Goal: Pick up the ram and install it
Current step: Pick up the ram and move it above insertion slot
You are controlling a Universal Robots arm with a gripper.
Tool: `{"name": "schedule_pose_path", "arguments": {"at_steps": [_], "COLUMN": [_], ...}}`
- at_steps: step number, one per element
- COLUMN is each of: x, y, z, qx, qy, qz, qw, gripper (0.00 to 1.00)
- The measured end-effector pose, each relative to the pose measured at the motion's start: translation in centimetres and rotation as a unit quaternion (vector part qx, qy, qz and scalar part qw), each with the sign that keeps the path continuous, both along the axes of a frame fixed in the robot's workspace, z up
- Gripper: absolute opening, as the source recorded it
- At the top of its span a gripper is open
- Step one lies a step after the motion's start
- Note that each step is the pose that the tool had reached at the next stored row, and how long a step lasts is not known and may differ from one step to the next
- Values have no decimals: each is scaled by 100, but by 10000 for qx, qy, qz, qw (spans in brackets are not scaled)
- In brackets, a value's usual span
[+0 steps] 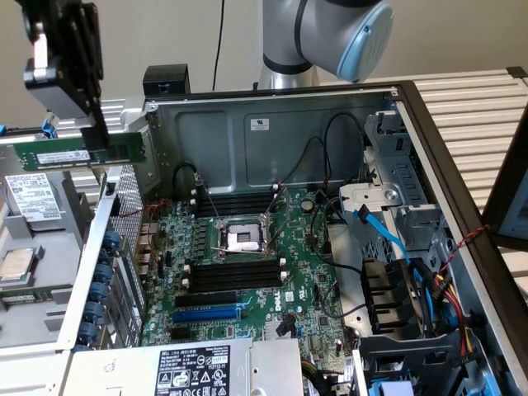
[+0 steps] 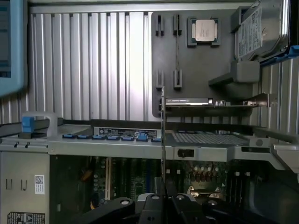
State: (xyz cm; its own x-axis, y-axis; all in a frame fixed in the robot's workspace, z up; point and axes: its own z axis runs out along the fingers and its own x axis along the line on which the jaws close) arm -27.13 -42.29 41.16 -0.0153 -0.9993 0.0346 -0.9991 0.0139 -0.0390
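Arm (image 1: 318,29): silver-grey tubular joints, one round light-blue end cap (image 1: 365,41). Gripper (image 1: 101,139): black housing on a pale grey block (image 1: 51,89); black linkage fingers (image 2: 110,209), bright round screw heads (image 2: 125,202).

UR arm's grey joint (image 1: 334,33) with blue cap at top of exterior view; end effector (image 1: 98,139) high at that view's left, fingers down, clamped on the ram (image 1: 78,154), board level, long edge horizontal.
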Motion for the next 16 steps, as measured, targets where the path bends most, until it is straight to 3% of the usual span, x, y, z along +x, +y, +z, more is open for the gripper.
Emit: {"name": "schedule_pose_path", "arguments": {"at_steps": [16], "x": [729], "y": [0], "z": [0], "qx": [0], "qy": [0], "qz": [1], "qw": [10000], "gripper": [12]}}
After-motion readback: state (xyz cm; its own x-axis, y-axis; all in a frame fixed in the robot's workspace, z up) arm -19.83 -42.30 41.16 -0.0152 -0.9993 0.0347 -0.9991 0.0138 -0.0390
